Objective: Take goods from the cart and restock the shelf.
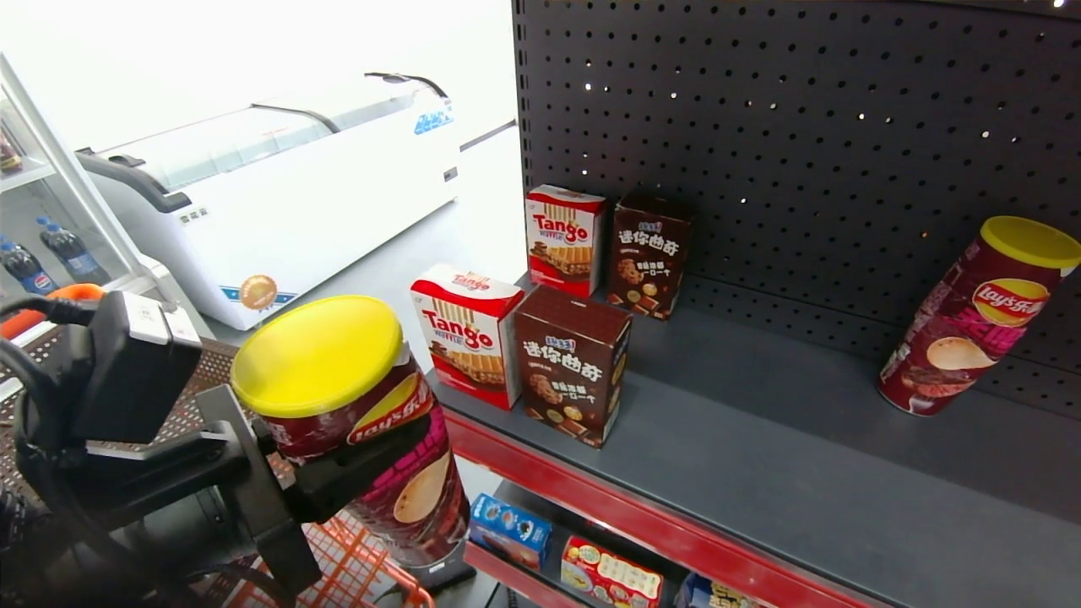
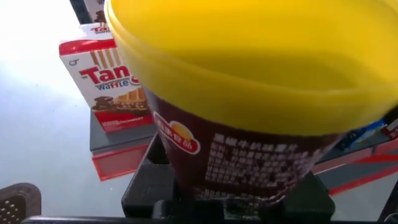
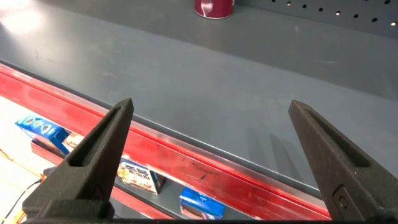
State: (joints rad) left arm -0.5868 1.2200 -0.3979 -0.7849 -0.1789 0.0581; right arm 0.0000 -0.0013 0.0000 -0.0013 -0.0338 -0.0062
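Left gripper clamped round the middle of a yellow-lidded can. It holds the can upright above the cart, short of the shelf. My reading is the carry step: can picked, not yet placed. Right gripper has its jaws wide apart and holds nothing, with the shelf lip just under it. Next: carry the can ahead past the boxes to bare deck, toward the standing can, set it upright, release.

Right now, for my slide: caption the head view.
Left arm's jaws grip a yellow-lidded maroon chip canister beside the dark grey shelf, where a matching canister stands by the black pegboard.
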